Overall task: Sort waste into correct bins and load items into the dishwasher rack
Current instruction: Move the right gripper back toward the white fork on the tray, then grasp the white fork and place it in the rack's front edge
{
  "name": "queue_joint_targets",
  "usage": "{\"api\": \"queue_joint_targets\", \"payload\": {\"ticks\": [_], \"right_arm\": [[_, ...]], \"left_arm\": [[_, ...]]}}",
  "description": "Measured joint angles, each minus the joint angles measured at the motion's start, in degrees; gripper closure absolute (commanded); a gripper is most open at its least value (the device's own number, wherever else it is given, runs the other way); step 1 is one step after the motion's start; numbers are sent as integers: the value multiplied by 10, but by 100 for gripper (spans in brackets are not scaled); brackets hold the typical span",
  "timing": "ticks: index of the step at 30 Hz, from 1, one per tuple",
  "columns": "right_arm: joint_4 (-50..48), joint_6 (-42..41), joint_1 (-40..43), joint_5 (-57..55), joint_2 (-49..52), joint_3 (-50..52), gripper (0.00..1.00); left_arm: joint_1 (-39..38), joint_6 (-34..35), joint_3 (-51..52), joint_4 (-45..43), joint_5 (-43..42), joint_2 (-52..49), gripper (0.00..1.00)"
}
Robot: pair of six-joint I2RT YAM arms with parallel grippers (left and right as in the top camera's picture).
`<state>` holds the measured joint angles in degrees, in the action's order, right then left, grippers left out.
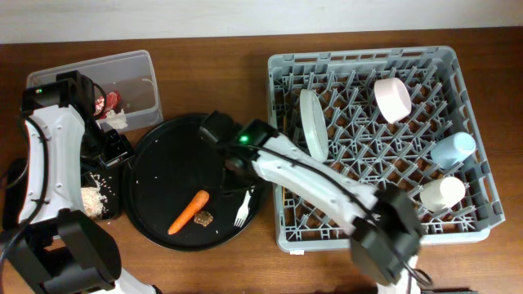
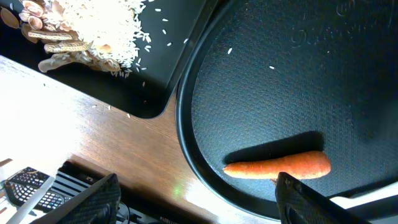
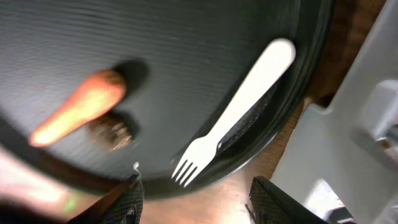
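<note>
The right gripper (image 3: 199, 204) has its jaws part open and empty, hanging just over the white plastic fork (image 3: 239, 112). The fork lies flat on the large round black tray (image 3: 186, 43), handle out by the rack-side rim, tines pointing back toward the fingers. This looks like a line-up for a fork pick, since the fork is the only piece of tableware not in the rack. The orange carrot (image 3: 78, 115) and small brown food chunk (image 3: 113, 132) lie just beside each other, near the tines but apart from them, so they are probably no obstacle. The likely trouble is the thin fork lying flush on the tray, with the raised rim close to the handle.

The left gripper (image 2: 199, 205) is spread and holds nothing. It sits over the round tray's edge next to the shallow black rectangular tray (image 2: 149, 81), which holds the white rice (image 2: 106, 25). The clear plastic rectangular tub (image 1: 139, 73) holds the crumpled red wrapper (image 1: 105, 102).

The large square grey plastic rack (image 1: 359, 55) already carries the white round plate (image 1: 313, 122) upright between pegs, the pale pinkish-white small bowl (image 1: 392, 98), the light blue cup (image 1: 452, 149) and the small white cup (image 1: 441, 192). Carrot and chunk are not yet binned.
</note>
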<state>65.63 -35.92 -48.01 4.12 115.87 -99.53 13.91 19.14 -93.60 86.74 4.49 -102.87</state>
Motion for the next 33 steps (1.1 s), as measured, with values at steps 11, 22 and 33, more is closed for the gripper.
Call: {"api": "queue_joint_targets", "payload": {"ticks": [11,22,33], "right_arm": [[-4,-72,-1,4,127,0,47],[-1,-86,0,11,137,-2,95],[76,-24,53,-21,31,-9,95]], "left_arm": [[0,0,0,-2,0,0,21],[0,0,0,-2,0,0,21],[0,2,0,-2,0,0,21]]}}
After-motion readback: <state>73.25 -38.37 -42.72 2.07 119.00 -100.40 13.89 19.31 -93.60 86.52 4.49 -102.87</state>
